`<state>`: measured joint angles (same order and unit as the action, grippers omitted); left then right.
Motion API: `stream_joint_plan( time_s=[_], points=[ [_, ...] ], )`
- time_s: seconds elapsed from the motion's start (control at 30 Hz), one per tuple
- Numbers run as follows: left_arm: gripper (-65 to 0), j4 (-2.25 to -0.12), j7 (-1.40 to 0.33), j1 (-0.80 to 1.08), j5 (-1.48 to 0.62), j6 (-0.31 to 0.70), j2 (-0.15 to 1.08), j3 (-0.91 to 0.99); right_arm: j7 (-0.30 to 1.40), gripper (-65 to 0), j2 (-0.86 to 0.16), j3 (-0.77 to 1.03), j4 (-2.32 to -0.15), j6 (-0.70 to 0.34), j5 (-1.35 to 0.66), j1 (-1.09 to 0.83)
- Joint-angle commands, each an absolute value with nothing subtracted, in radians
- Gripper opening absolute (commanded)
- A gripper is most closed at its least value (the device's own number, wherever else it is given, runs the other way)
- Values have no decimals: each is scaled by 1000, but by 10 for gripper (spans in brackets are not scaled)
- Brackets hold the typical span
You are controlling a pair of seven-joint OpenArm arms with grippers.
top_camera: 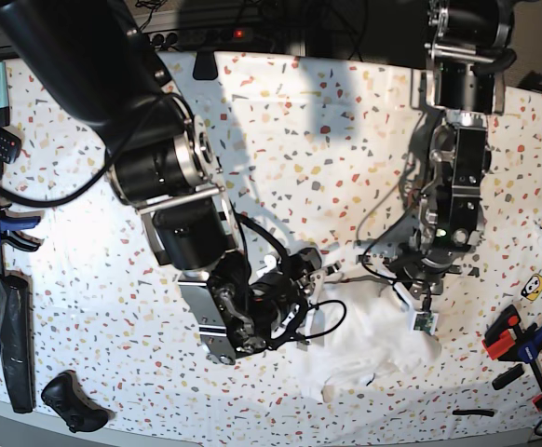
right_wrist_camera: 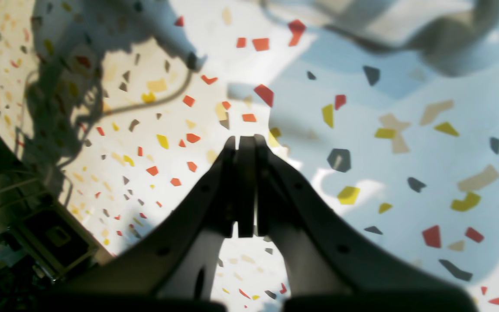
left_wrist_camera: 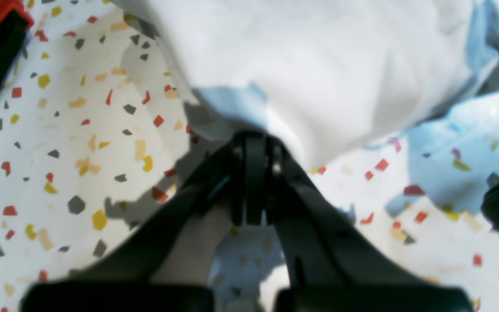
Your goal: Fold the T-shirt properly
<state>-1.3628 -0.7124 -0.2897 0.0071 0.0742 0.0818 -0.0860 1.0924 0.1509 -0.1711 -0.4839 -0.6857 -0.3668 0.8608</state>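
White shirt (top_camera: 369,340) lies crumpled; our left claw (left_wrist_camera: 256,143) pinches its edge, our right claw (right_wrist_camera: 245,145) is pressed together, empty.

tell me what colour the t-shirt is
Plain white, no pattern: the T-shirt shows best in the left wrist view.

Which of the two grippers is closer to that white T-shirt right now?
The left. The left gripper is shut with its tips at the edge of the T-shirt, apparently pinching it. The right gripper is shut over bare table, the cloth lying beyond it.
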Motion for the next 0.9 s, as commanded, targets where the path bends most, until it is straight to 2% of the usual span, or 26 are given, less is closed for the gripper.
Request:
stream_joint_plan(
  time_s=[0.0,0.13,0.3,0.47,0.63,0.87],
  points=[
    [-650,-1380,-711,-321,15,53,92,-84,1081,-650,157,-170,-500,-698,-378,903],
    [-650,-1393,-817,-333,62,-18,114,-85,1042,-650,157,-170,-509,-698,-378,903],
    [-650,-1490,-888,-335,65,-23,137,-84,1021,-650,111,-170,-593,-698,-379,903],
    [-650,-1585,-928,-312,87,-23,136,-79,1117,-650,27,-150,-741,-698,-469,900],
    [-650,-1634,-938,-243,116,-23,137,-75,1128,-650,-47,-1,-915,-659,-535,873],
    [-650,-1814,-911,-107,124,-27,137,-9,1128,-650,-81,231,-1177,-657,-529,765]
  ],
)
